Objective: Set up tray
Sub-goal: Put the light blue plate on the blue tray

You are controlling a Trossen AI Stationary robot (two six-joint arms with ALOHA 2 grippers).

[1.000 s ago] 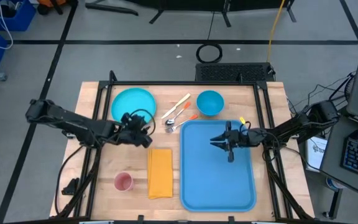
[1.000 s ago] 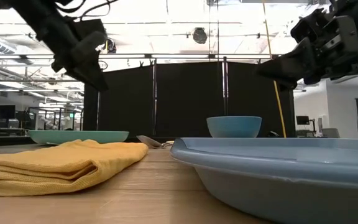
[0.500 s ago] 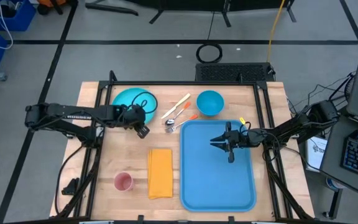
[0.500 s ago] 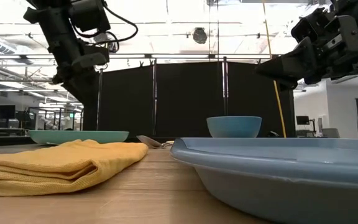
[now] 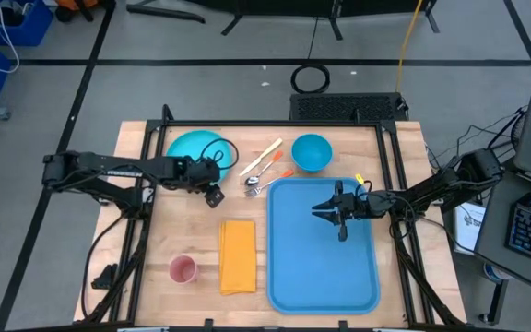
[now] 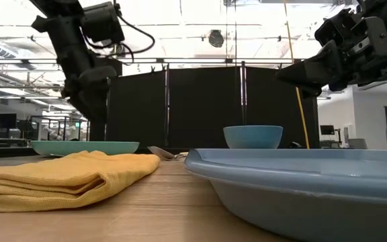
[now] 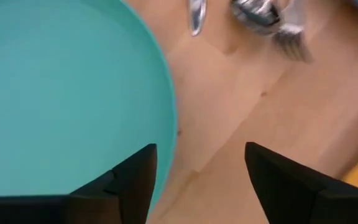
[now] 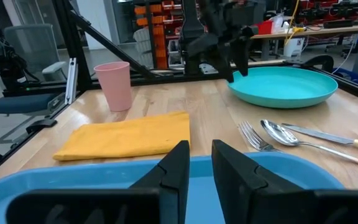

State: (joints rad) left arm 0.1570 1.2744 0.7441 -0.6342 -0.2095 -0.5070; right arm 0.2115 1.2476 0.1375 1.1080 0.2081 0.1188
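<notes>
1. The large flat blue plastic tray (image 5: pixel 323 244) lies on the wooden counter (image 5: pixel 196 231), on its right half, with nothing on it.
2. Left gripper (image 5: pixel 212 189) hovers at the near edge of the round turquoise plate (image 5: pixel 192 148); its fingers (image 7: pixel 129 186) stand spread apart, holding nothing.
3. Right gripper (image 5: pixel 339 224) hangs above the tray's far part, fingers (image 8: pixel 174 169) nearly together, a narrow gap between them, nothing held.
4. A folded yellow-orange cloth napkin (image 5: pixel 238 255) lies just left of the tray, a pink plastic cup (image 5: pixel 183 269) beside it
</notes>
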